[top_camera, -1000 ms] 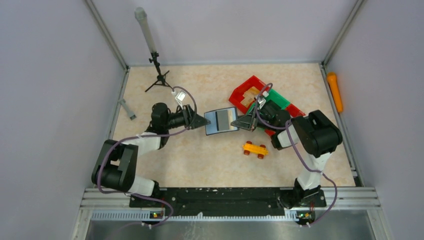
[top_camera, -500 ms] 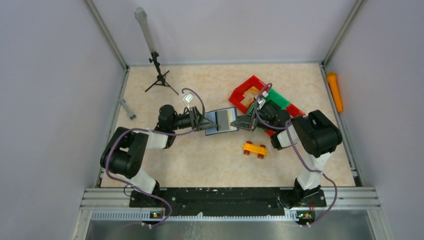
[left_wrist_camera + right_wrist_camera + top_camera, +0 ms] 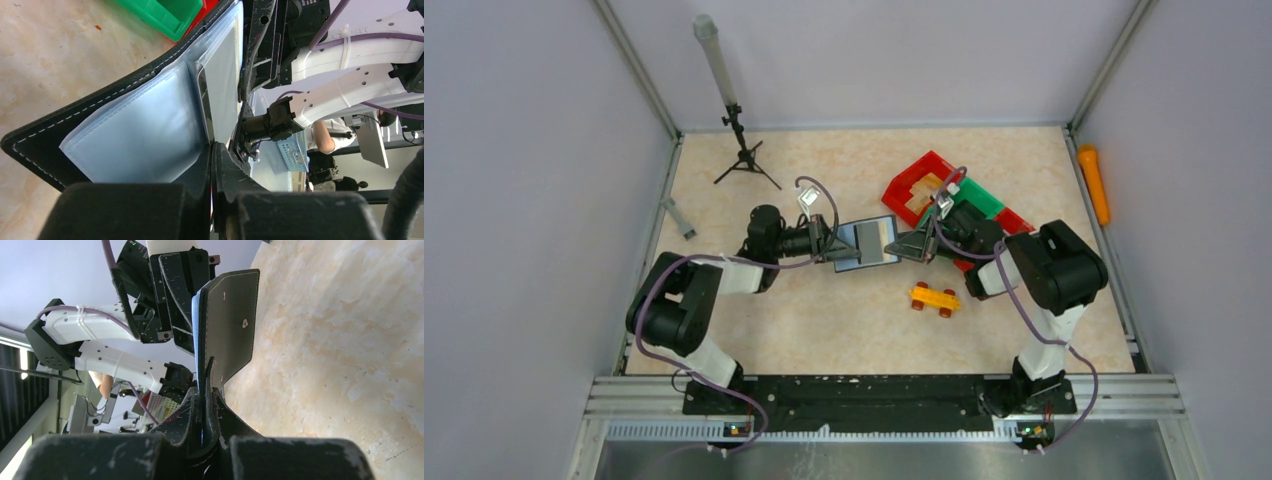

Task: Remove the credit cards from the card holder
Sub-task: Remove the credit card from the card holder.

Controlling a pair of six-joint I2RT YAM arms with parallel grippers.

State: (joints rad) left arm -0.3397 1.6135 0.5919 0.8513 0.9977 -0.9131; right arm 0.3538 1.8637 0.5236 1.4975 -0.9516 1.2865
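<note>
Not finished: no card out of the card holder (image 3: 865,243) as far as can be seen. Held spread open like a book over the middle of the table (image 3: 824,330), between the 2 arms and just left of the red and green bins (image 3: 924,178); cannot tell whether a corner touches the table. Gripped on the right flap by the right jaws, pressed together on the black stitched leather. Gripped on the other side by the left jaws, closed tight at the lip of the clear sleeves (image 3: 135,145); cannot tell whether closed on a card edge or on plastic alone. Inside 1 sleeve, a pale grey card (image 3: 222,85), seated fully. By judgement: opening done, a first pinch made, all the pulling-out left to do.

Further out: yellow-orange toy car (image 3: 934,298) on the table just in front of the holder, apart from it; black tripod (image 3: 744,160) at the far left; orange object (image 3: 1092,185) beyond the right rail.

Against 1 second ago: left arm (image 3: 724,280) reached further right, elbow drawn in, jaws gone from well apart and just short of the holder's left edge to shut on it. Holder in the same place, same spread. Right arm (image 3: 1054,270) unmoved, grip unchanged. Toy car and bins where they were.
</note>
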